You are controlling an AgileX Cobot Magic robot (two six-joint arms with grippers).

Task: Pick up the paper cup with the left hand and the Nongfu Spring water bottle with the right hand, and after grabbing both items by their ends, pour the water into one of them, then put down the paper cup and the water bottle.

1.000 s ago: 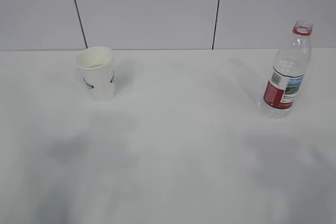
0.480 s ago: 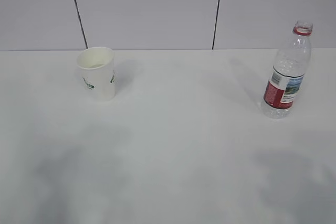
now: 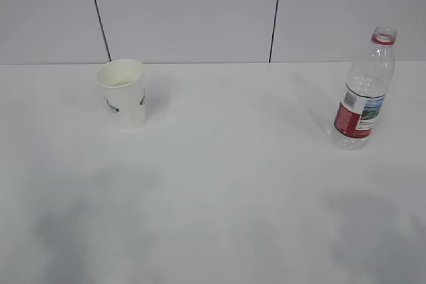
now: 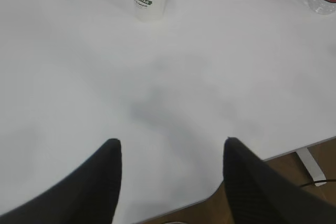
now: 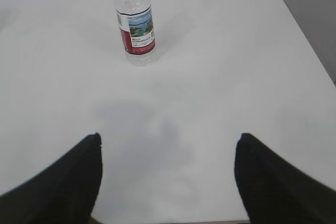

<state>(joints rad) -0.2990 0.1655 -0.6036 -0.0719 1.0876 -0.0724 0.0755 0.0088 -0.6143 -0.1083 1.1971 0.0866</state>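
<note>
Only the wrist views show the claws: left claw (image 4: 170, 153) and right claw (image 5: 168, 148) spread, empty. Tapered cup (image 3: 122, 92), clear ribbed bottle (image 3: 365, 91) upright on the smooth bench (image 3: 233, 184).

A white counter (image 3: 219, 184) fills most of the exterior view, its matte surface marked only by soft grey shadows; behind it rises a pale grey panelled wall (image 3: 186, 11), split by two thin dark seams (image 3: 98, 12) that run down to the counter's far edge; in the left wrist view a brown floor (image 4: 294, 166) shows past the counter's near edge, with a white leg-like strut (image 4: 310, 163) beside it; the light is even and diffuse.
</note>
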